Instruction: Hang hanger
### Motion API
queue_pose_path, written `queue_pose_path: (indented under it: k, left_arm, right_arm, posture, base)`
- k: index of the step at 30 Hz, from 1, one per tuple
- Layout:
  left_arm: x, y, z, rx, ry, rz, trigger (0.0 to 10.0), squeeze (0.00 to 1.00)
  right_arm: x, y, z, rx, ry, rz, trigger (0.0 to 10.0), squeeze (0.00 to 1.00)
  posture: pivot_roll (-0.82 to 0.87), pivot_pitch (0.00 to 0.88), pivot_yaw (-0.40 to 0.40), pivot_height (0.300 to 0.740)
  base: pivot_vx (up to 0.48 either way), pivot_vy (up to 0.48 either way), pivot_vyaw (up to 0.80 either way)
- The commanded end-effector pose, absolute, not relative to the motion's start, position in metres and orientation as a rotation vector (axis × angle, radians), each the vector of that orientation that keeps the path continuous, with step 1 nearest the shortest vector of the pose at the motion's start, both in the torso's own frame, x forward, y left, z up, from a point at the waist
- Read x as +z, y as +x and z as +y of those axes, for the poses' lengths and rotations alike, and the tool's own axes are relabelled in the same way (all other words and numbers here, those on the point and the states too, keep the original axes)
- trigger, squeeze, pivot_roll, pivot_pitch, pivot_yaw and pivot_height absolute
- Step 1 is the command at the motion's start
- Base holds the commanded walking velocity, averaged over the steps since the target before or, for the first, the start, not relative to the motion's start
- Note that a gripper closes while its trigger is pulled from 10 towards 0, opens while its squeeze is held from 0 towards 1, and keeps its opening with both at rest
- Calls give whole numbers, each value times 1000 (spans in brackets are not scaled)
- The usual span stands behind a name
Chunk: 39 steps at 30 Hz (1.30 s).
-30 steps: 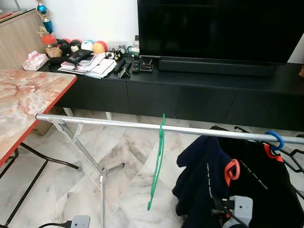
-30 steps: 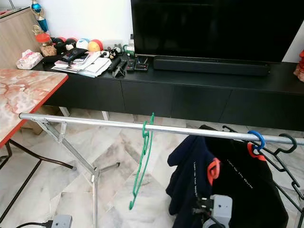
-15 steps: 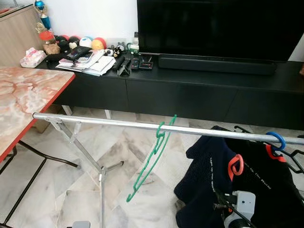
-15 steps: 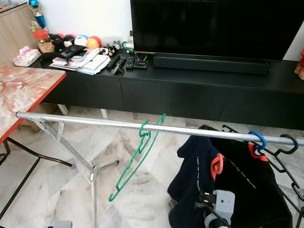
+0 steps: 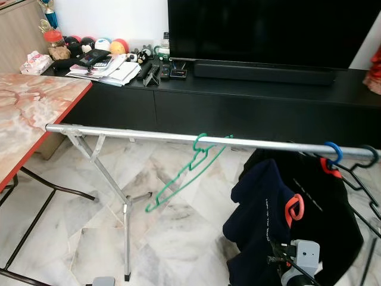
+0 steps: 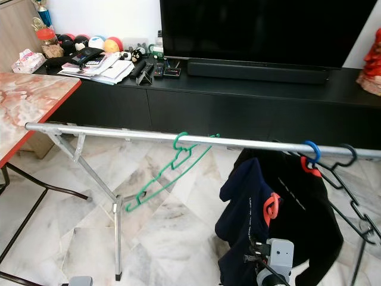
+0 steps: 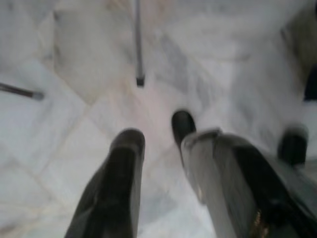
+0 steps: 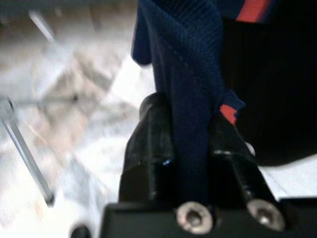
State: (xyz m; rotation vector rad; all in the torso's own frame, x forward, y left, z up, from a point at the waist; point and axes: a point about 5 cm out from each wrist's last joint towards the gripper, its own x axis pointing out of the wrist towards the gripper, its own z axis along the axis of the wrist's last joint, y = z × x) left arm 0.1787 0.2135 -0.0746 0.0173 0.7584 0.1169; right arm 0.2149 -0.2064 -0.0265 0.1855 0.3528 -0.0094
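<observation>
The green hanger (image 5: 189, 171) is hooked over the silver rail (image 5: 149, 136) of the drying rack near the rail's middle, and its body is swung up and out to the left, well tilted from hanging plumb. It lies well apart from both pincers, up and to the left of the right pincer (image 8: 190, 144), which is seen low at the near right of the scene, just beside the dark navy garment (image 5: 265, 208) that it holds off the rail. In the right wrist view a fold of that navy cloth is seen running between the two black fingers (image 8: 153, 144), which are closed against it on either side. The left pincer (image 7: 158, 134) is held low over the marble floor (image 7: 89, 59) with a clear gap between its fingers and nothing between them; a foot of the rack (image 7: 140, 79) is seen beyond it. Further right on the rail a blue hook (image 5: 332, 150) and a black hanger (image 5: 366, 173) are hung, with an orange hanger (image 5: 293, 210) showing at the garment. Behind the rack a black TV counter (image 5: 250, 101) carries a soundbar (image 5: 262, 72), papers (image 5: 110, 68) and coloured balls (image 5: 110, 44); a marble-topped counter with a red edge (image 5: 30, 119) is at the left. Compared with a second ago, the green hanger, then hanging almost straight down, is swung much further up to the left, and the head camera has shifted.
</observation>
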Motion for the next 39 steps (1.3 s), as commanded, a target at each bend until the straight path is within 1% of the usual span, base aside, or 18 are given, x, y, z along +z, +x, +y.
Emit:
queue_pose_path:
  k: [1,25,36,39]
  left_arm:
    - [-82,163,214,143,1,805,10000,0]
    - [-81,165,212,150,-6,793,10000,0]
    - [-81,166,213,162,-13,799,10000,0]
    - [-81,165,214,170,-18,801,10000,0]
  right_arm:
    - [-20,225,-205,12,170,325,10000,0]
    - [-19,229,-204,18,166,331,10000,0]
    - [-19,231,-204,16,167,332,10000,0]
    - [-19,232,-204,16,167,333,10000,0]
  posture:
    - [-62,146,-23,740]
    - [-55,140,-31,740]
    - [-53,140,-30,740]
    - [-52,140,-30,740]
  base:
    - [-289,0,0]
    - [-288,0,0]
    - [0,0,0]
    - [0,480,0]
